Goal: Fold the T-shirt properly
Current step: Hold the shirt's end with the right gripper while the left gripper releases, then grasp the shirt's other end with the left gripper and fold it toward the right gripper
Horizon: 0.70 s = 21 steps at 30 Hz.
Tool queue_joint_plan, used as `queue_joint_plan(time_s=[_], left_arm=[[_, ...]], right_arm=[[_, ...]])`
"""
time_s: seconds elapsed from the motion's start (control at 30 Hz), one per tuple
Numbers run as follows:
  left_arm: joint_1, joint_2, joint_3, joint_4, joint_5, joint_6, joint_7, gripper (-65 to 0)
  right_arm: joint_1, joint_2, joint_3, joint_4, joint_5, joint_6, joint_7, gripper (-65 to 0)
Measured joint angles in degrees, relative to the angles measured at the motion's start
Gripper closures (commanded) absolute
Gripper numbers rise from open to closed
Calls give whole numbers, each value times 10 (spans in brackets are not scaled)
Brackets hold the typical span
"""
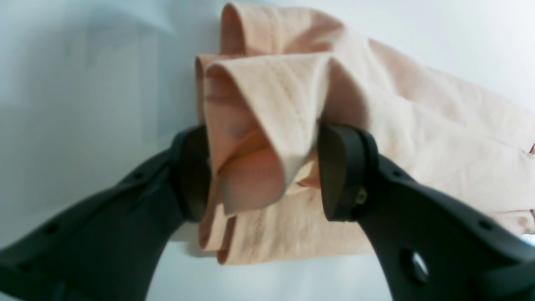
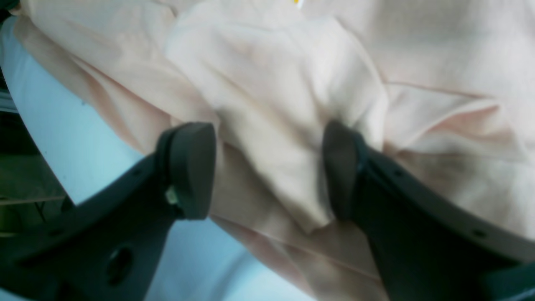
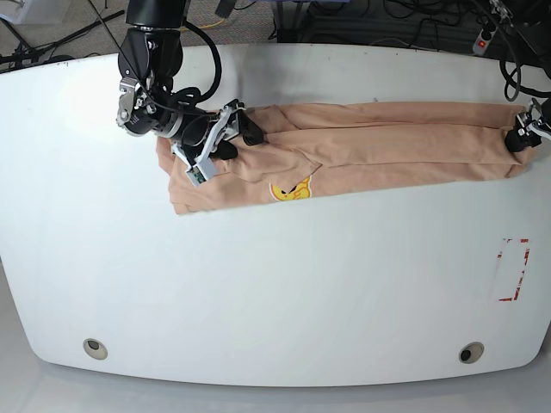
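Observation:
The peach T-shirt (image 3: 387, 142) lies folded into a long band across the far half of the white table (image 3: 258, 284), with a small yellow print (image 3: 291, 189) near its front edge. My right gripper (image 3: 225, 131) is over the band's left part. In the right wrist view its jaws (image 2: 269, 169) stand apart, astride a soft ridge of the shirt (image 2: 267, 83). My left gripper (image 3: 519, 136) is at the band's right end. In the left wrist view its jaws (image 1: 261, 171) stand apart with an upright bunch of folded hem (image 1: 267, 108) between them, touching both pads.
The table's right edge is just beyond the left gripper. A red-and-white marker (image 3: 514, 271) lies on the table at the front right. Two round fittings (image 3: 95, 348) (image 3: 469, 352) sit near the front edge. Cables run behind the table.

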<state>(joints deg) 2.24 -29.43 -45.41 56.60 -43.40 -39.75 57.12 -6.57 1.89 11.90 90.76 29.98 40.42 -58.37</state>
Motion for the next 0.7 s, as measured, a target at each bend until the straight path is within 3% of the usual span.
queue_joint_plan(time_s=[0.17, 0.37, 0.7], left_arm=[[0, 5, 0, 0, 0, 0, -7, -339], [-1, 5, 18, 3, 35, -1, -14, -26], [11, 14, 20, 63, 74, -2, 5, -17]], right_arm=[[-1, 0, 0, 1, 0, -1, -1, -379], [-6, 0, 2, 3, 1, -1, 3, -379], [-6, -2, 1, 3, 1, -1, 3, -379]])
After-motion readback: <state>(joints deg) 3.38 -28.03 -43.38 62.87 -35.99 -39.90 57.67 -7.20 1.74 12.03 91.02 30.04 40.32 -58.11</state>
